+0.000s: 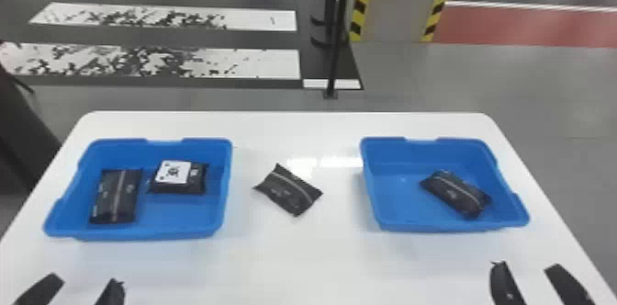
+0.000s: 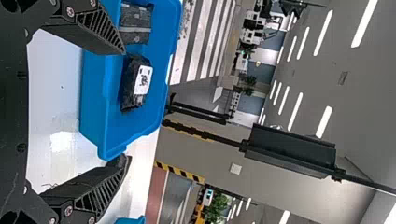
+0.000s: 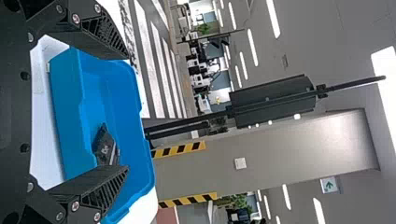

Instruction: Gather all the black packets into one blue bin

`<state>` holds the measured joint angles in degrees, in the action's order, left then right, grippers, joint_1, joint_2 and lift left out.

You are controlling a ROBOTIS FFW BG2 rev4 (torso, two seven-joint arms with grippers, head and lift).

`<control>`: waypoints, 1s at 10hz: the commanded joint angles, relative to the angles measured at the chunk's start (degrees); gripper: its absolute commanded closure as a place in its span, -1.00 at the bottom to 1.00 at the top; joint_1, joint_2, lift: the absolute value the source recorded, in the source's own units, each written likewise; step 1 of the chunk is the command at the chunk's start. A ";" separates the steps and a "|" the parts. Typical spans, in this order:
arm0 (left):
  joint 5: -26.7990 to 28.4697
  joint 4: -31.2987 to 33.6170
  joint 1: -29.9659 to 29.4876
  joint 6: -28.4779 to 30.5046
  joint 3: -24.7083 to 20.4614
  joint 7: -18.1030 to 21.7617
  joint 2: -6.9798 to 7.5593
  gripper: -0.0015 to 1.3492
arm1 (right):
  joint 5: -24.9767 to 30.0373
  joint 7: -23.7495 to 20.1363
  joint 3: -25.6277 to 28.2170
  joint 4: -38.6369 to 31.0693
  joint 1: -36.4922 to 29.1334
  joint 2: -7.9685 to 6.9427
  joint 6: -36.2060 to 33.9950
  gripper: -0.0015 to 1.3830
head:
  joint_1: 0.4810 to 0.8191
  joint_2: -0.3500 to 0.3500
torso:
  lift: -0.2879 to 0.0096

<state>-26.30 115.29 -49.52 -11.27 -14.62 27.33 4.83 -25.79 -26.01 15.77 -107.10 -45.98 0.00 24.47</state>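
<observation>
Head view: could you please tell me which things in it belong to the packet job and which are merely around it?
Part of the job:
- two black packets in the left blue bin
- loose packet between the bins
- packet in the right blue bin
- left gripper, right gripper

Merely around:
- white table
- black pole
- pillar with yellow-black edges

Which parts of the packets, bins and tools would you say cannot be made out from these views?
- Underside of the loose packet: head view, hidden against the table.
- One end of the boxed packet in the right bin: right wrist view, behind the right tool.
- Most of the right bin: left wrist view, bottom edge.
- Base of the left tool: head view, bottom edge.
</observation>
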 commanded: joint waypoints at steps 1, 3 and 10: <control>-0.33 -0.19 -0.11 0.01 0.00 0.00 -0.08 -0.78 | 0.08 0.00 0.00 0.02 0.00 -0.05 0.00 -0.72 | 0.27 -0.21 | 0.20; -0.33 -0.19 0.03 0.01 0.11 0.00 -0.08 -0.78 | 0.08 0.00 0.00 0.02 0.00 -0.05 0.00 -0.71 | 0.27 -0.20 | 0.20; -0.10 -0.19 -0.82 -0.83 -0.23 0.00 -0.35 -0.77 | 0.65 0.17 0.11 0.44 0.00 -0.05 0.00 -0.71 | 0.27 -0.18 | 0.20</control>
<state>-26.66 115.10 -50.39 -11.92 -14.91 27.33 4.51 -25.15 -25.83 15.88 -106.65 -45.98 0.00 24.47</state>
